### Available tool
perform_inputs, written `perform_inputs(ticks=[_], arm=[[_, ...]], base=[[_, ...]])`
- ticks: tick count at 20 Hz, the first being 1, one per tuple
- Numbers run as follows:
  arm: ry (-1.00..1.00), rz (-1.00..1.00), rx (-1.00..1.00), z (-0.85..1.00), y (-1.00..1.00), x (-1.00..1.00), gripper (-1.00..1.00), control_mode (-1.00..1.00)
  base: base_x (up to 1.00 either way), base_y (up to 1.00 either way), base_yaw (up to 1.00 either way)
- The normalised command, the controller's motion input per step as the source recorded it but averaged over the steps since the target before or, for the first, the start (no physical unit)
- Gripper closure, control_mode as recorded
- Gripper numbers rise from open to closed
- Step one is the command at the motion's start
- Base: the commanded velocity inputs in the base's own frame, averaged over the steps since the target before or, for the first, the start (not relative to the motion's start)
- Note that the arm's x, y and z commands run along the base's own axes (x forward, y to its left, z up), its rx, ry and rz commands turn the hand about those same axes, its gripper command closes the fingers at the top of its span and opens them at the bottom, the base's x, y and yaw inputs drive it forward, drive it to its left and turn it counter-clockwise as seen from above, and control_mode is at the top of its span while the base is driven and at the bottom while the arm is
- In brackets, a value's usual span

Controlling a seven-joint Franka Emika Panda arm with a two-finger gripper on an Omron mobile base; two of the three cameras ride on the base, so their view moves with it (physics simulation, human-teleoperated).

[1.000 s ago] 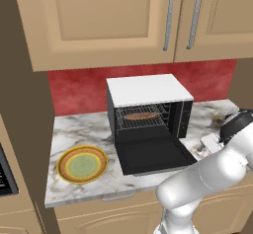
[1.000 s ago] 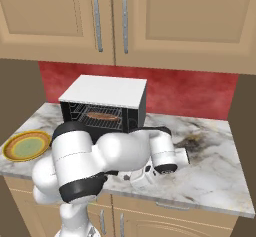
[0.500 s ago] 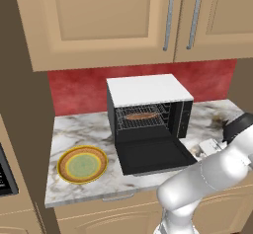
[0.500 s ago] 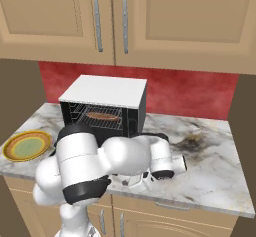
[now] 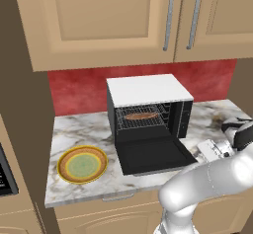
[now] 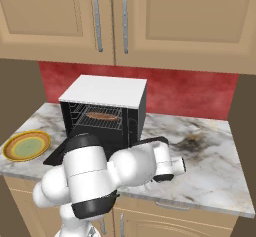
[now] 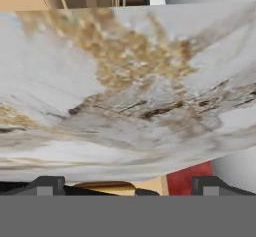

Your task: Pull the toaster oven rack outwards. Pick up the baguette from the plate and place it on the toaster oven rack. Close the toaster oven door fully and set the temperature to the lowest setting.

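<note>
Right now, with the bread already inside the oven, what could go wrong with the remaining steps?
1. The black oven door lies fully open and flat; the arm, low at its right edge, might knock it.
2. The small brown baguette lies on the grey wire rack; a hard door slam might shift it.

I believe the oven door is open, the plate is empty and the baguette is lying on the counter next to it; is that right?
Not quite: the baguette lies on the toaster oven rack inside the oven, as the left base view shows. The toaster oven door is indeed open and the plate empty.
</note>
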Motion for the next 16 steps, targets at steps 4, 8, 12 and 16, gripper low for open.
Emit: perform_inputs(ticks=[4, 8, 12, 16], arm=[[0.07, 0.0, 0.0, -0.14, 0.09, 0.16, -1.0, -1.0], [0.1, 0.0, 0.0, -0.18, 0.11, 0.2, -1.0, -1.0], [0.1, 0.0, 0.0, -0.24, 0.1, 0.19, -1.0, -1.0], [0.06, 0.0, 0.0, -0.21, 0.09, 0.14, -1.0, -1.0]], base=[[0.0, 0.0, 0.0], [0.0, 0.0, 0.0], [0.0, 0.0, 0.0], [0.0, 0.0, 0.0]])
